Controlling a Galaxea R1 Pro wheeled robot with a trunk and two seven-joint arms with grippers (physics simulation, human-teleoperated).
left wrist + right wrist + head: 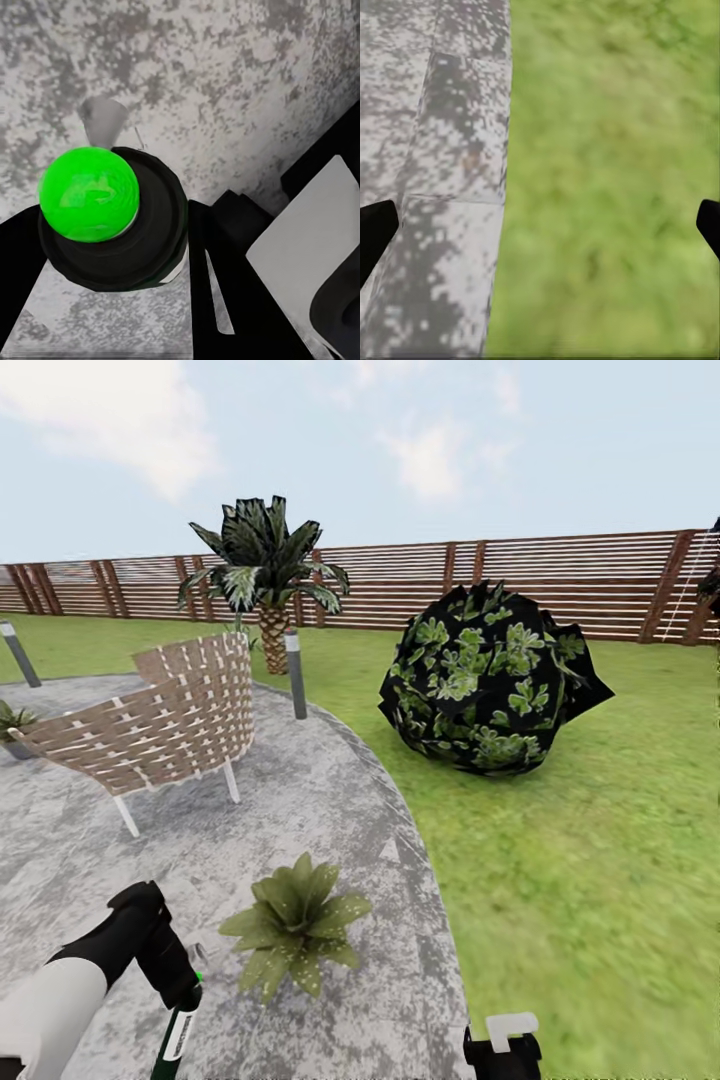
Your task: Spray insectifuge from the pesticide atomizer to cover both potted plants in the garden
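My left gripper [172,972] is shut on the pesticide atomizer [179,1036], a dark green bottle with a white label, held low at the bottom left of the head view. In the left wrist view the atomizer's black head with a bright green cap [88,193] sits between the dark fingers [225,255], above the patio stone. One potted plant [296,925], a speckled green rosette, stands on the patio just right of that gripper. A second potted plant [12,722] peeks in at the far left edge. My right gripper [540,225] is open over the patio's rim, with nothing between its fingers.
A woven chair [165,720] stands on the round grey patio [330,810] behind the near plant. Two short posts [295,672] [20,655], a palm [265,575] and a big dark bush [490,680] lie beyond. Lawn [600,880] spreads right, up to the slat fence [560,585].
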